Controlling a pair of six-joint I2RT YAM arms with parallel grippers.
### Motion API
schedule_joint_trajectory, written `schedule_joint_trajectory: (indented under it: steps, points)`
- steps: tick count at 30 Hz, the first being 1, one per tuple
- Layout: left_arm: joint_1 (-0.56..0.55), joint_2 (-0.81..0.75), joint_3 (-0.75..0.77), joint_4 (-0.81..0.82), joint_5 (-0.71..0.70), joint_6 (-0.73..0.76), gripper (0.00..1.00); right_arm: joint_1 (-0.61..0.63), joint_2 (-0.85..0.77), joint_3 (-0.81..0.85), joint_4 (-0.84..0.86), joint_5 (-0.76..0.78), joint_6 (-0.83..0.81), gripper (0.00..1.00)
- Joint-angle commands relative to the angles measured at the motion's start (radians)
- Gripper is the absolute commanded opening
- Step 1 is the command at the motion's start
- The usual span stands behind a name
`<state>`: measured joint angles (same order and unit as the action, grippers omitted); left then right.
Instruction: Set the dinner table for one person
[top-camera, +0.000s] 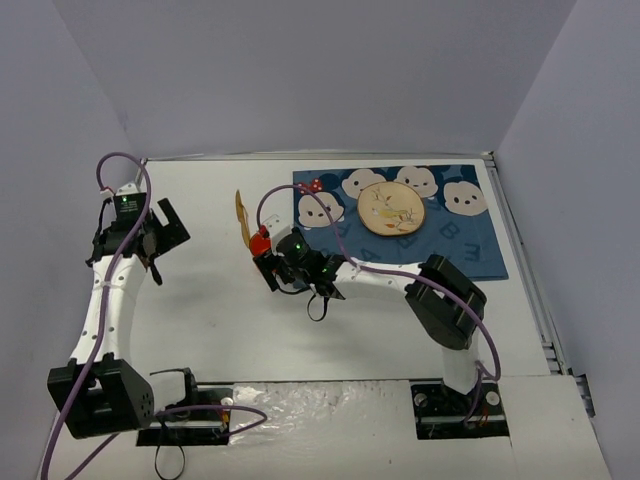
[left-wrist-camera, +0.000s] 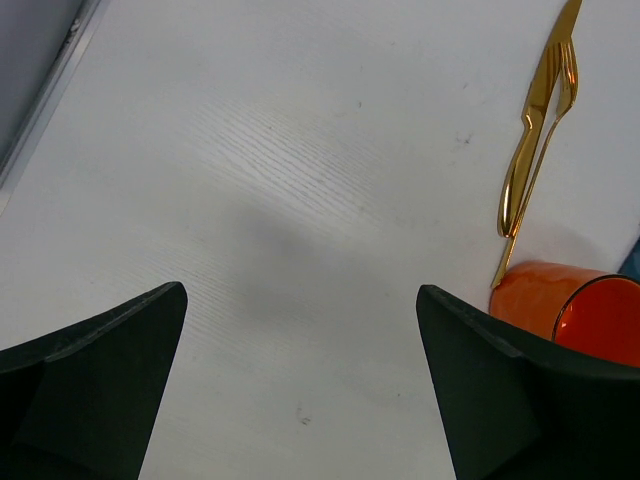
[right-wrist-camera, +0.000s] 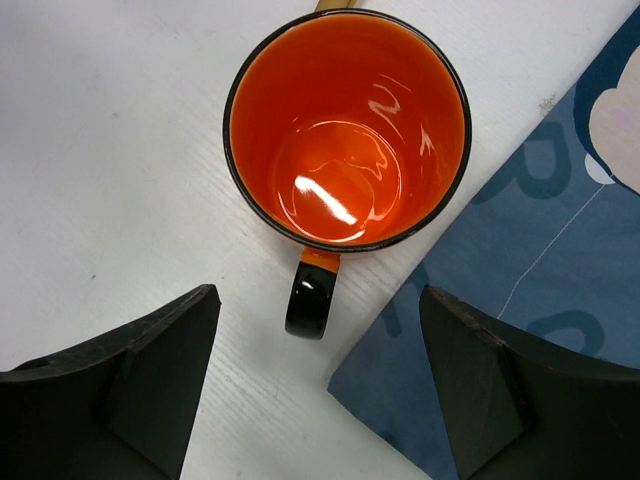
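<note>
- Hovering wide open and empty, the left fingers (left-wrist-camera: 95, 385) are hanging over the white counter (top-camera: 210, 310) that is carrying everything.
- Gold cutlery (left-wrist-camera: 540, 130) is lying just beside the upright orange mug (right-wrist-camera: 348, 130).
- The right fingers (right-wrist-camera: 150, 390) are gaping empty at the mug's handle, with the blue mat (right-wrist-camera: 520, 300) crowding their right.

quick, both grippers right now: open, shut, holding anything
Left gripper: open, holding nothing.
Right gripper: open, holding nothing; the orange mug stands just in front of it, not gripped.
</note>
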<state>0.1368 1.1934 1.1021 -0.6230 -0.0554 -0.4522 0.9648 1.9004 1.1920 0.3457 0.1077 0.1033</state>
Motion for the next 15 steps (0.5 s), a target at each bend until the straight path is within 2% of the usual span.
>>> schedule_joint_trajectory:
  steps: [1,11,15]
  points:
    - [0.05,-0.05,-0.013,0.04,0.049,0.04,0.97,0.009,0.022,0.075,0.062,0.069,0.01,0.72]
    - [0.067,-0.077,-0.034,0.046,0.05,0.033,0.97,0.011,0.067,0.084,0.12,0.077,0.018,0.56]
    - [0.067,-0.075,-0.036,0.043,0.049,0.032,0.97,0.012,0.074,0.083,0.135,0.089,0.021,0.53]
